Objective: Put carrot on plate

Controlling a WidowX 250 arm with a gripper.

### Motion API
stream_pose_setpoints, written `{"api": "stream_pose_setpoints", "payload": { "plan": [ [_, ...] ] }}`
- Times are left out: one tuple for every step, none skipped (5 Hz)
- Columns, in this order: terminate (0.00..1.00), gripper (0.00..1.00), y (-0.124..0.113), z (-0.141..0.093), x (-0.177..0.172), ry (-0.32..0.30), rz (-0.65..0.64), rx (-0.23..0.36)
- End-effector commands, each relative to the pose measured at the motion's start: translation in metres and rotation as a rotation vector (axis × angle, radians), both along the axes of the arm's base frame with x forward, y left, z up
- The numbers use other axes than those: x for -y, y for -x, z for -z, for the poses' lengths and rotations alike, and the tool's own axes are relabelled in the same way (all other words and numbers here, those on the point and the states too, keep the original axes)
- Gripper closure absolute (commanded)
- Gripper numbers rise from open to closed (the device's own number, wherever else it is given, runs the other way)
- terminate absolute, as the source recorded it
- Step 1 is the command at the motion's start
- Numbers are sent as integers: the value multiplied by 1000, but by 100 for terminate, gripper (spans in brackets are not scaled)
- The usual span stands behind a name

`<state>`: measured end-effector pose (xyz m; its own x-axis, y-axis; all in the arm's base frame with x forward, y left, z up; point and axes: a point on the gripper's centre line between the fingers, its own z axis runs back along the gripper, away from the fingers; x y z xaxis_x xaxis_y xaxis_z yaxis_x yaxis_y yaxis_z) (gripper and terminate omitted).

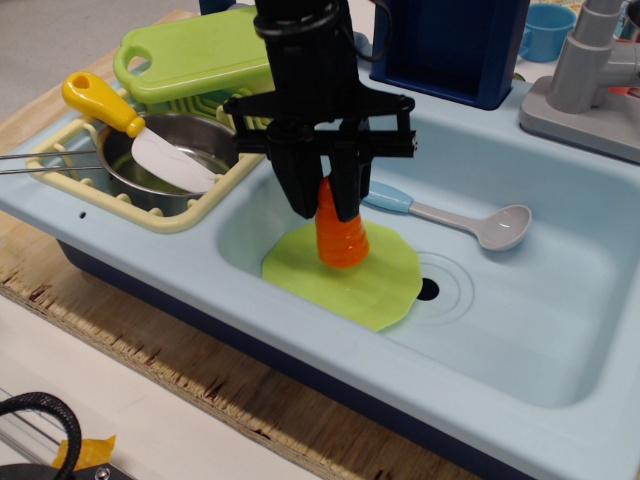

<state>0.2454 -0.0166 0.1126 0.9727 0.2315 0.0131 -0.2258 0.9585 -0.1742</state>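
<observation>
The orange ridged carrot (340, 232) hangs wide end down, its narrow end pinched between my black fingers. My gripper (324, 196) is shut on it and holds it over the middle of the lime-green plate (385, 285), which lies on the floor of the light blue sink (560, 330). The carrot's lower end is close to the plate; I cannot tell whether it touches.
A blue-handled grey spoon (470, 220) lies in the sink behind the plate, beside the drain hole (428, 290). Left of the sink a yellow rack (70, 160) holds a steel pot (170, 150), a yellow-handled knife (130, 125) and a green cutting board (195, 50). A grey faucet (590, 70) stands at back right.
</observation>
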Motion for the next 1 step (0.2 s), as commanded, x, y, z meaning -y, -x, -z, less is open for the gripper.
{"api": "stream_pose_setpoints", "payload": {
  "plan": [
    [100,100,-1,9,-5,7,-10,-5]
  ]
}}
